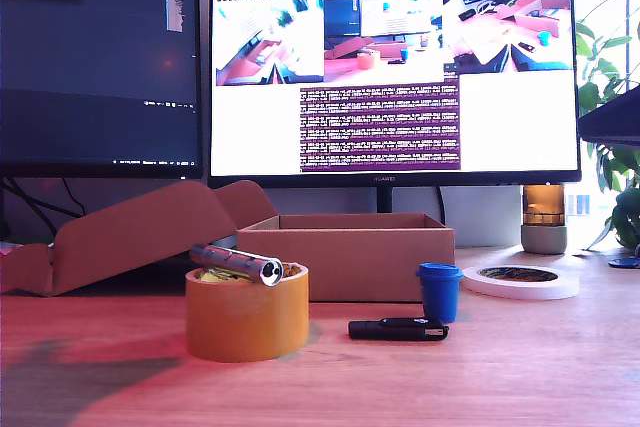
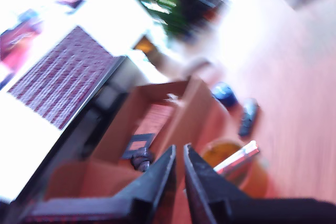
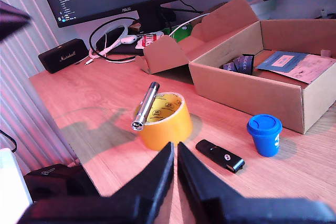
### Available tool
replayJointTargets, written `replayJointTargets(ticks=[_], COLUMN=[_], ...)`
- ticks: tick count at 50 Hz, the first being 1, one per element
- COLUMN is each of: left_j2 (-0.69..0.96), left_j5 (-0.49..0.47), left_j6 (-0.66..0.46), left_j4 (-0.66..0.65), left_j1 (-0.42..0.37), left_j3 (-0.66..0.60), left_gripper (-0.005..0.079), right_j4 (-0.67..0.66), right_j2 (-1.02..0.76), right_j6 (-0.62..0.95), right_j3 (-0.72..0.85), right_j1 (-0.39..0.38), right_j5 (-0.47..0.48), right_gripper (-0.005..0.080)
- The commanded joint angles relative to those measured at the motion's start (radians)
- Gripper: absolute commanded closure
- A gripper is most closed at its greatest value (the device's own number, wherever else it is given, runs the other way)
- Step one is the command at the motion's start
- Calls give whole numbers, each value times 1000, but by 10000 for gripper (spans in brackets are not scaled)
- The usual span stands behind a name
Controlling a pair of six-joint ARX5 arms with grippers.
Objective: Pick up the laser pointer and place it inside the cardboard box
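The short shiny silver metal laser pointer [image 1: 236, 264] lies across the top of the orange-brown tape roll [image 1: 246, 321], just in front of the shallow brown cardboard box [image 1: 345, 255] on the wooden tabletop [image 1: 520, 367]. My first claw [image 2: 178, 156] and my second claw [image 3: 175, 150] are both clenched on nothing, in the air apart from the pointer.

A wooden worktop [image 1: 540, 367] fronts a pale wall. Two monitors [image 1: 395, 77] stand at the back, one dark [image 1: 95, 57], one bright. Daylight floods a leafy plant [image 1: 610, 117] at the exterior view's right.
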State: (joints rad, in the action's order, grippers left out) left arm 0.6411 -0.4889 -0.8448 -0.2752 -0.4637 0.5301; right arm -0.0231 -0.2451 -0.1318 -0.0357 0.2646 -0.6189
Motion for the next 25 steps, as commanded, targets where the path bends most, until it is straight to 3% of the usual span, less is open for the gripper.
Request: replayJointTargets(ticks=[1,16,19,23,25], left_j2=[66,388,435,483,502], left_j5=[7,127,169,217,256], left_j6=[-66,-280,-328,-395,-439], left_j4=[-23,-238,-258,-254,-251], left_j1=[-21,-119,-142,-177,-193], left_j3=[42,250,277,302,312], left_gripper=[702,677,590,393,338], right_j4=[-10,-10,-10,-10,-10], right_j2=[-3,-3,-3,-3,-3], right_j6=[1,2,2,2,2], right_j3=[12,12,12,12,12], right_j1=[4,4,4,4,4], right_j5=[-3,-3,-3,-3,-3], right_gripper=[763,763,763,763,763])
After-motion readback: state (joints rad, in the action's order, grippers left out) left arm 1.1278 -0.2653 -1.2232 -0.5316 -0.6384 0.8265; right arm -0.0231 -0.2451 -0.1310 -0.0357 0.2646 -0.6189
